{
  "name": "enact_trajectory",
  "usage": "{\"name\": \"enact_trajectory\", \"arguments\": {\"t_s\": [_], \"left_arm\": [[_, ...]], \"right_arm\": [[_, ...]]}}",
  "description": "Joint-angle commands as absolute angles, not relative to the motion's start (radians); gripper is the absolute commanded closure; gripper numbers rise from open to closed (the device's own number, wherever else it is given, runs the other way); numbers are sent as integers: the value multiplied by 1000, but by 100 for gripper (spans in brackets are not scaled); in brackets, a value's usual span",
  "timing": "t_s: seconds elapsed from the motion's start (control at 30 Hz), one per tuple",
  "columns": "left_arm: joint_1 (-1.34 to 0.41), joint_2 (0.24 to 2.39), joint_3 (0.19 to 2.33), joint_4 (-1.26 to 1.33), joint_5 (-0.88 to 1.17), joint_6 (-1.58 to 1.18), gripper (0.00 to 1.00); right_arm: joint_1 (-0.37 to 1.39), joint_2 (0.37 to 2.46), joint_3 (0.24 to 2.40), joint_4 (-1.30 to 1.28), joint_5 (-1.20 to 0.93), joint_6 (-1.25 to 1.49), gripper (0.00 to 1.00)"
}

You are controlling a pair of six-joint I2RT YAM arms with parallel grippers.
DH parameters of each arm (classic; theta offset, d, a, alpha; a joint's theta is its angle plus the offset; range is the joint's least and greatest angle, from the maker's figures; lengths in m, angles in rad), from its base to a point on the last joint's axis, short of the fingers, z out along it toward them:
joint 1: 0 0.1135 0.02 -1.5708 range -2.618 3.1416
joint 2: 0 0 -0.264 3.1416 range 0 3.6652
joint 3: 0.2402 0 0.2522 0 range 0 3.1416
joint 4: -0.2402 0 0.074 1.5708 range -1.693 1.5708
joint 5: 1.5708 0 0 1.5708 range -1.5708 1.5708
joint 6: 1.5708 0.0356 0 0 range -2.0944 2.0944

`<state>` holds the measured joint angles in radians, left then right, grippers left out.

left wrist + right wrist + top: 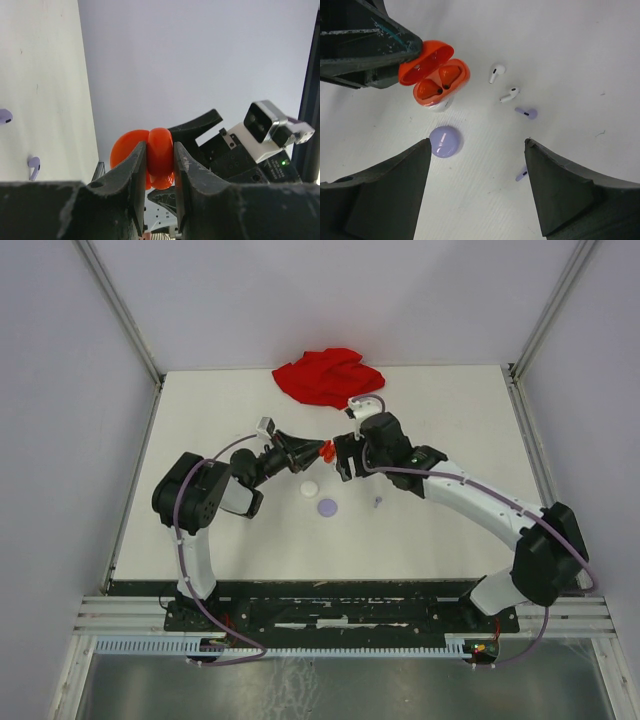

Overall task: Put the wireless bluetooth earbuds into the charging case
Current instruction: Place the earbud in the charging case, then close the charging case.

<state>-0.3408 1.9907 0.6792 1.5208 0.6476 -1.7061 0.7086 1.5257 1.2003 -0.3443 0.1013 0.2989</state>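
Observation:
My left gripper (pixel 160 165) is shut on the red charging case (pixel 159 155) and holds it above the table. In the right wrist view the case (pixel 436 75) has its lid open, and its two red wells are empty, with dark spots at their bottoms. My right gripper (pixel 477 142) hangs open just right of the case (pixel 326 451), with nothing between its fingers. Two white earbuds (pixel 496 73) (pixel 510 94) and two lavender earbuds (pixel 526 113) (pixel 521 173) lie loose on the table below it. The left wrist view also shows lavender earbuds (pixel 33 167) (pixel 4 116).
A lavender disc (pixel 328 507) and a white disc (pixel 309 488) lie on the white table (pixel 450 550) below the held case. A crumpled red cloth (pixel 328 375) lies at the table's far edge. Grey walls enclose the table on three sides.

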Motion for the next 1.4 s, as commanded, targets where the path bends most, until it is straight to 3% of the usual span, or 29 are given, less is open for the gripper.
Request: {"name": "enact_trajectory", "arguments": {"t_s": [0.0, 0.17, 0.43, 0.97, 1.37], "left_arm": [[-345, 1959, 673, 1591, 529, -1746, 97], [-360, 1896, 665, 1504, 413, -1758, 97], [-425, 1826, 667, 1353, 250, -1815, 97], [-526, 1781, 605, 1288, 39, -1950, 97], [-526, 1787, 549, 1346, 30, -1962, 97]], "right_arm": [[708, 1368, 1074, -142, 153, 260, 16], [709, 1319, 870, 164, 198, 238, 14], [743, 1416, 739, 503, 291, 134, 13], [832, 1796, 582, 1434, 320, -142, 10], [844, 1839, 613, 1443, 382, -205, 9]]}}
